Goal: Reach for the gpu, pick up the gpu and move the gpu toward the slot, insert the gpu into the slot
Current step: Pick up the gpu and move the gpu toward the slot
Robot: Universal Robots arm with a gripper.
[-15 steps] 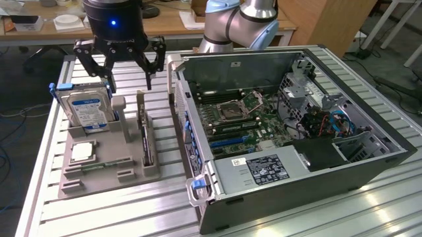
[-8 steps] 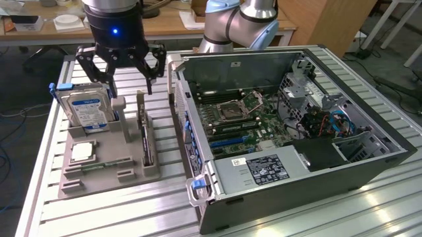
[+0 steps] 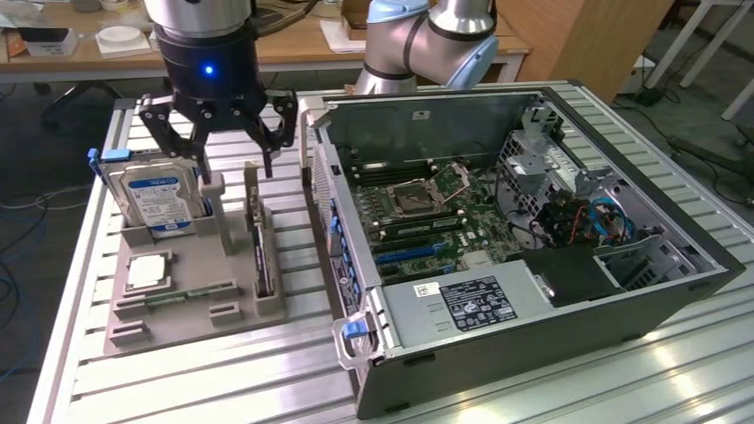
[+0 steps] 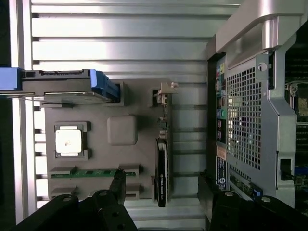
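Observation:
The gpu (image 3: 260, 240) is a thin dark card standing on edge in a grey holder tray (image 3: 224, 291), its metal bracket at the far end. My gripper (image 3: 233, 162) hangs open above the tray's far end, apart from the card. In the wrist view the gpu (image 4: 162, 169) lies between my two spread fingertips (image 4: 118, 179), with the gripper (image 4: 162, 185) centred over one end of it. The slot (image 3: 410, 251) is a long blue strip on the green motherboard (image 3: 439, 212) inside the open computer case.
A silver hard drive (image 3: 159, 199) stands upright in the tray beside the gripper. A processor chip (image 3: 147, 270) and a green memory stick (image 3: 177, 299) lie in the tray. The case wall (image 3: 330, 203) rises close to the gpu's other side. Slatted metal table (image 3: 212, 380) underneath.

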